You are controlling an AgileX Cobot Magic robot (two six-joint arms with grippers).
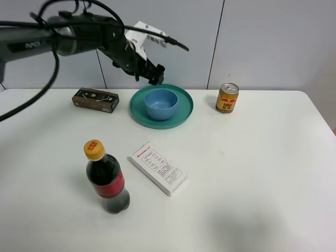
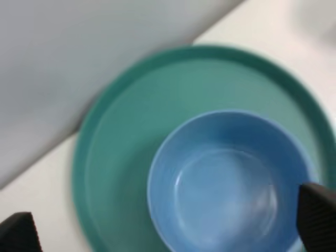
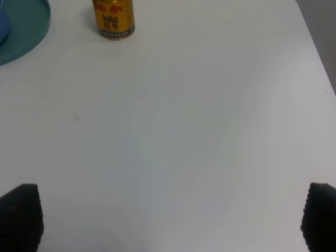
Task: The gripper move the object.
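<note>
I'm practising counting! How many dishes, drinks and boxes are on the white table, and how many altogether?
Dishes: 2 (blue bowl, teal plate)
Drinks: 2 (gold can, dark soda bottle)
Boxes: 2 (white box, dark box)
Total: 6

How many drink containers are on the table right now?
2. The cola bottle stands front left on the table. The gold can stands at the back, to the right of the teal plate. Nothing seems to hide another.
</note>
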